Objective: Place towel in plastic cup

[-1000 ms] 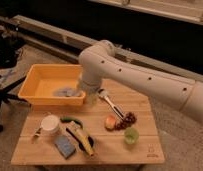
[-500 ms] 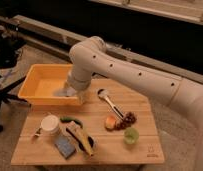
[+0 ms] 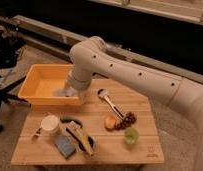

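Note:
A pale grey towel [image 3: 64,92] lies in the yellow bin [image 3: 39,80] at the back left of the wooden table [image 3: 145,150]. My white arm [image 3: 95,60] reaches down from the right towards the bin. My gripper [image 3: 73,93] is at the arm's end, high above the table, mostly hidden by the wrist. A small green plastic cup [image 3: 130,135] stands upright on the table at the front right, well apart from the gripper.
On the table are a white cup [image 3: 50,124], a banana [image 3: 81,140], a blue sponge [image 3: 65,147], a green vegetable [image 3: 70,120], a long-handled scoop [image 3: 110,102], an orange fruit [image 3: 111,123] and dark grapes [image 3: 128,119]. A black stand [image 3: 1,60] is at the left.
My arm has swung left a little towards the yellow bin, and the gripper has stayed high above the table.

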You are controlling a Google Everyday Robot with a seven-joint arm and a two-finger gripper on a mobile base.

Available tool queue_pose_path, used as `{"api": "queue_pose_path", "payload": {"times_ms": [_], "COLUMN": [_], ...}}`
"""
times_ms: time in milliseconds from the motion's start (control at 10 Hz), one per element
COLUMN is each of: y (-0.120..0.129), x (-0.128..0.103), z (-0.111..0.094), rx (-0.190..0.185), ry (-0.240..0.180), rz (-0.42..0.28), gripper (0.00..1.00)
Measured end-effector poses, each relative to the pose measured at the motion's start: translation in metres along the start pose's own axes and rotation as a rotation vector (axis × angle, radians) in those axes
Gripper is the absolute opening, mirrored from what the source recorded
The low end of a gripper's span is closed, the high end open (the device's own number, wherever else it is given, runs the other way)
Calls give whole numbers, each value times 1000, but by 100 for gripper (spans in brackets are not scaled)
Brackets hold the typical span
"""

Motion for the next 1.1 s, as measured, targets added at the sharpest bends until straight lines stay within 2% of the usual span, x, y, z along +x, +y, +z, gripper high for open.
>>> {"api": "queue_pose_path", "payload": {"times_ms": [400,600,900,1100], "y": [-29,-51,-77,-86], "x": [50,83,105,116], "z": [20,39,74,103], "rx": [-88,-137,-170,-179], "ry": [79,125,151,148], "rz": [-46,-81,-140,-176], "gripper": [65,65,65,65]}}
